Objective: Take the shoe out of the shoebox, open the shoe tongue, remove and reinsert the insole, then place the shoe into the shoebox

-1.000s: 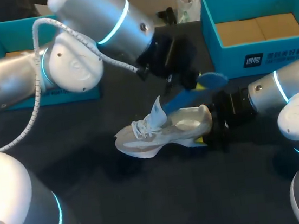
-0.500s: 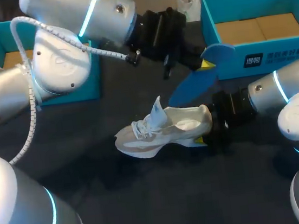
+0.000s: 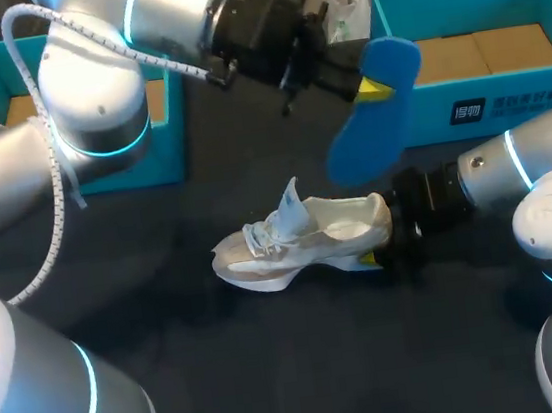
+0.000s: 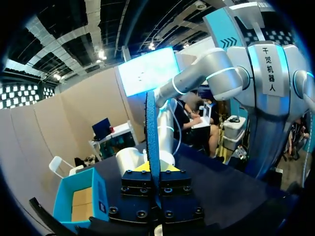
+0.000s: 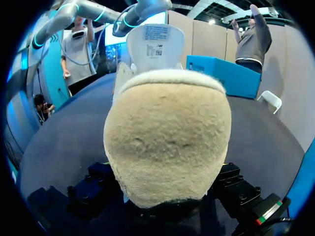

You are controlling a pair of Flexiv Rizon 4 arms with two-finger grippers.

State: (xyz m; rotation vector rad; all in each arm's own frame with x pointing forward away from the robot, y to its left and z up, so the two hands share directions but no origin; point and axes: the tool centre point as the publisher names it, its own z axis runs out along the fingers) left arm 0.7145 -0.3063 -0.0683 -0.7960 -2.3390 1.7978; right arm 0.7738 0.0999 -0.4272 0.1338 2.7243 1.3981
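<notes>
- Steadying the shoe (image 3: 296, 247) on the table (image 3: 276, 368) with the right gripper (image 3: 382, 246), fingers clamped on the heel from both sides. In the right wrist view, the heel is filling the gap between them.
- Resting the shoe on its sole, toe toward the left, with the tongue (image 3: 291, 205) standing up and the opening lying bare. Judging the insole step half done: out, not yet back in.
- Holding the insole (image 3: 371, 119) in the air above the heel end, apart from the shoe, with the left gripper (image 3: 367, 84). Its yellow tips are pinched shut on the upper end of the blue sheet, the free end hanging down toward the shoe. In the left wrist view it shows edge-on, rising straight from between the tips.
- Not telling from here whether the free end is the toe or the heel of the insole, so probably worth checking this before going down.
- Judging the reinsertion as:
  - lowering the free end into the opening at a shallow slant;
  - aiming under the raised tongue and sliding toward the toe;
  - pressing the held end down at the heel last.
- Guarding against the soft sheet buckling or catching on tongue or laces, and against the left fingers meeting the right ones at the heel. Holding the heel firm during the push should help.
- Leaving the two boxes at the far edge, right box (image 3: 533, 84) and left box (image 3: 151, 171), both open, with the shoe in neither. Returning the shoe comes only after the insole is seated.
</notes>
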